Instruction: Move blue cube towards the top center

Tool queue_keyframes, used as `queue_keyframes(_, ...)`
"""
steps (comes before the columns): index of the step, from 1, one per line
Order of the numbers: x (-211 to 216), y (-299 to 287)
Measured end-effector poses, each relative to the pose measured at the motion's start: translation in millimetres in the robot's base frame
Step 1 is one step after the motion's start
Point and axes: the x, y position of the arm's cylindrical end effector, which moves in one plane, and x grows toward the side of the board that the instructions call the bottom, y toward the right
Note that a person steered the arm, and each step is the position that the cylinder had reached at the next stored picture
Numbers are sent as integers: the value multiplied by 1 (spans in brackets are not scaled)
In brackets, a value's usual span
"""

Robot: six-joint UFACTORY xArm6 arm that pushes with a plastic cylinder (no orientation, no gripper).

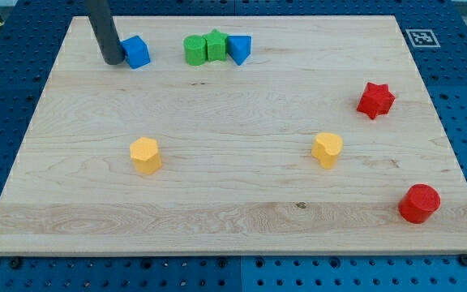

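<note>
The blue cube lies near the view's top left of the wooden board. My tip rests on the board right against the cube's left side, the dark rod rising out of the view's top. To the cube's right, near the top centre, a green cylinder, a green star and a blue triangular block sit in a tight row.
A red star lies at the view's right. A yellow hexagonal block sits left of centre and a yellow block right of centre. A red cylinder is at the bottom right.
</note>
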Motion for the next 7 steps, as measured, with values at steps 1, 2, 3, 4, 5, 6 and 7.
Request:
queue_keyframes(1, 0, 7)
queue_keyframes(2, 0, 8)
queue_keyframes(3, -2, 15)
queue_keyframes(4, -16, 14)
queue_keyframes(5, -31, 12)
queue_keyframes(6, -31, 12)
queue_keyframes(7, -31, 12)
